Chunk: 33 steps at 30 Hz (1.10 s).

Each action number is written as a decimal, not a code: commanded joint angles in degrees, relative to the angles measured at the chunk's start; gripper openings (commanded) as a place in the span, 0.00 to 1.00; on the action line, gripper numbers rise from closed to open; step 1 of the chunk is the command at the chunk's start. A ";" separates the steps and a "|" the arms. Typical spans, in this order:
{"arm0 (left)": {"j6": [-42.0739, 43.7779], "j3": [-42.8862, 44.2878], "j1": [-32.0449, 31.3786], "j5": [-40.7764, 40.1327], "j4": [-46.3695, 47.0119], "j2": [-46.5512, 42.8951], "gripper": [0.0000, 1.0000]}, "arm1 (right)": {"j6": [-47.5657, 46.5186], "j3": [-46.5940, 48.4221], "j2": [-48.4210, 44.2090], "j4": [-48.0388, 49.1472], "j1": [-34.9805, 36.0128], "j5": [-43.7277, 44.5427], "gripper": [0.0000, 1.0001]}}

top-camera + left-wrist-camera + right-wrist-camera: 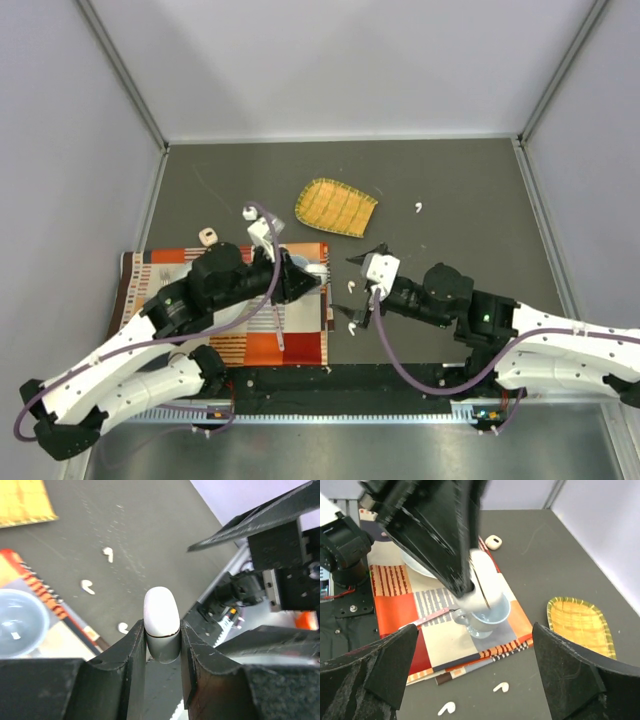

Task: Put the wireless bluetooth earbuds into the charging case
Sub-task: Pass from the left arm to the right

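While the charging case [161, 625] sits clamped between left fingers [131, 652], earbuds [88, 586] lie apart.

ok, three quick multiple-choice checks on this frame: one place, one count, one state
1. The cup stands: A on the patterned mat; B on the yellow tray; C on bare table.
2. Earbuds in the left wrist view: A one; B three; C five.
3. The left gripper has its jaws: A wide open; B shut on nothing; C shut on the charging case.

A: the mat lies under its base.
B: three small white pieces show.
C: the case sits pinched between the jaws.
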 commanded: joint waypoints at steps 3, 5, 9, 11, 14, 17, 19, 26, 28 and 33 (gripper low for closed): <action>9.74 0.15 -0.17 -16.19 -1.04 -11.36 0.00 | 22.78 5.85 -5.90 -4.70 0.79 11.45 0.99; 12.80 -1.95 -0.17 -16.63 0.89 -13.74 0.00 | 32.25 6.99 -6.70 -4.62 0.53 13.03 0.99; 18.26 -5.57 -0.17 -13.58 9.05 -18.84 0.00 | 46.42 11.74 -2.93 -5.24 -5.87 -1.43 0.99; 20.72 -6.88 -0.08 -11.81 11.35 -19.47 0.00 | 54.76 15.24 1.01 -7.24 -7.20 -3.22 0.99; 23.62 -7.85 -0.17 -7.42 13.99 -18.94 0.00 | 66.27 17.02 5.85 -4.99 -11.95 -14.42 0.99; 25.30 -8.30 -0.17 -5.03 16.10 -18.94 0.00 | 77.44 16.23 9.11 -1.46 -14.85 -20.95 0.99; 26.27 -8.82 -0.26 -4.60 17.59 -19.99 0.00 | 82.79 14.66 10.09 2.75 -15.47 -23.51 0.99; 29.00 -8.21 -0.26 -3.72 17.95 -21.05 0.00 | 93.54 11.48 14.13 15.94 -15.56 -28.18 0.99; 28.91 -8.03 -0.17 -3.28 18.21 -20.70 0.00 | 94.68 12.18 15.70 16.74 -15.56 -28.71 0.99; 28.47 -8.12 -0.17 -1.96 19.36 -19.64 0.00 | 97.06 11.57 18.00 19.90 -15.56 -29.68 0.99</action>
